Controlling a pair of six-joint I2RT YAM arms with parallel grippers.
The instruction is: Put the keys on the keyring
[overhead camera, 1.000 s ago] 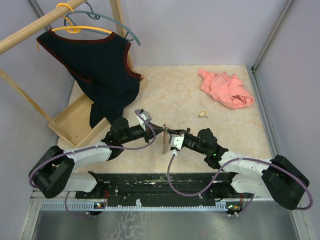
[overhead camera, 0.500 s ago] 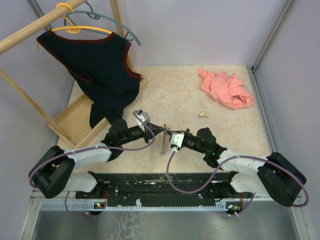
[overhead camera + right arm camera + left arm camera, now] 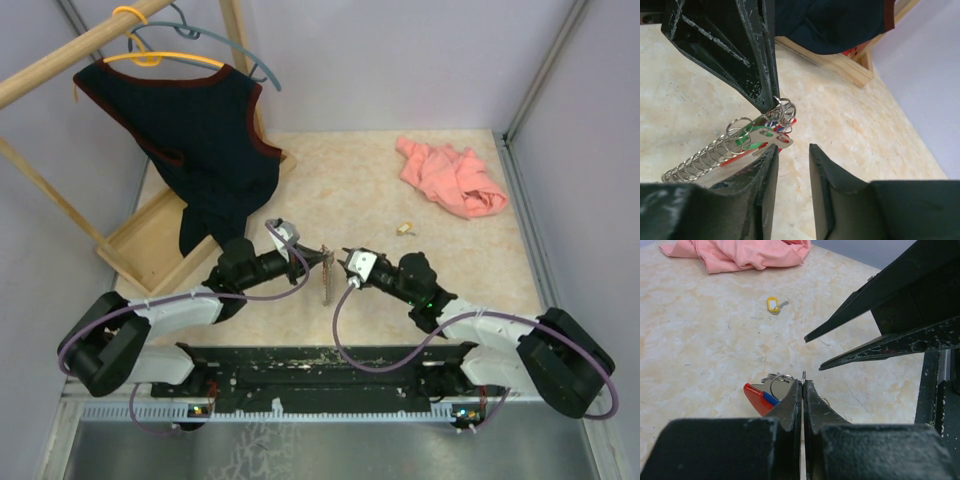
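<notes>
Silvery coils of the keyring (image 3: 705, 161) dangle from the left gripper (image 3: 803, 386). Its fingers are pressed together on one thin wire ring at their very tips. The red tag (image 3: 755, 396) and a flat metal piece (image 3: 771, 140) hang with it above the table (image 3: 340, 180). The right gripper (image 3: 793, 150) sits just beside the bundle, its fingers parted a little and holding nothing. A small yellow-tagged key (image 3: 773, 305) lies on the table well apart, toward the pink cloth (image 3: 450, 178).

The weak point, as I judge it, is that tip pinch. So little wire is caught that a nudge from the right fingers could twist the ring out and drop everything. The bundle hangs free, so any contact may set it swinging, and the right gripper could then close on the wrong ring or on air. Both sets of fingers work close together, so they could also collide.
</notes>
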